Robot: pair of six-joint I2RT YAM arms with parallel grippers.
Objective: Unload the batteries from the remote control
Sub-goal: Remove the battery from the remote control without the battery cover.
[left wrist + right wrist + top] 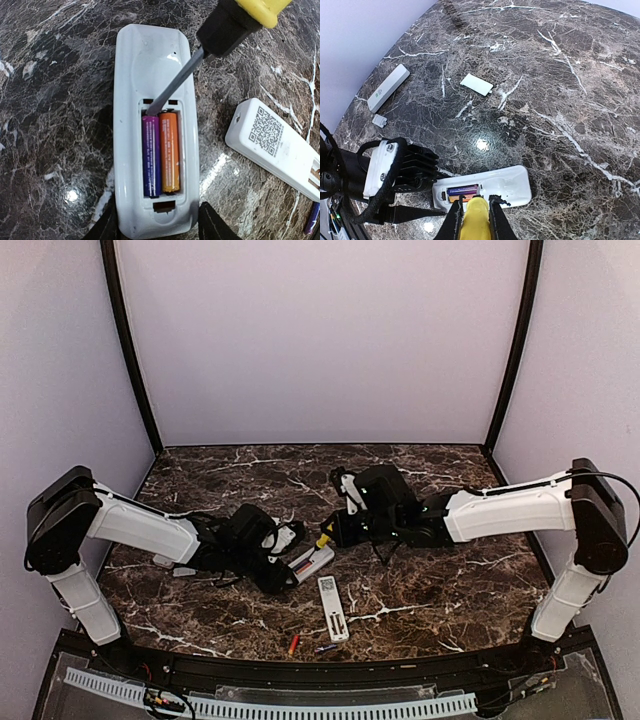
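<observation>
A white remote control (152,75) lies back-up on the marble with its battery bay open. Two batteries sit side by side in the bay, one purple-blue (151,156) and one orange (169,152). My left gripper (159,227) is shut on the remote's near end, one dark finger pressed against each side. The right gripper (476,215) is shut on a yellow-handled screwdriver (476,225). The screwdriver's metal shaft (172,87) reaches down to the top end of the purple-blue battery. Two loose batteries, one orange-red (293,644) and one blue (326,648), lie near the table's front edge.
A second white remote (332,607) with a QR label lies just right of the held one. Farther off lie another remote (388,87), a white cover plate (476,84) and a smaller cover (379,120). Both arms meet at mid-table.
</observation>
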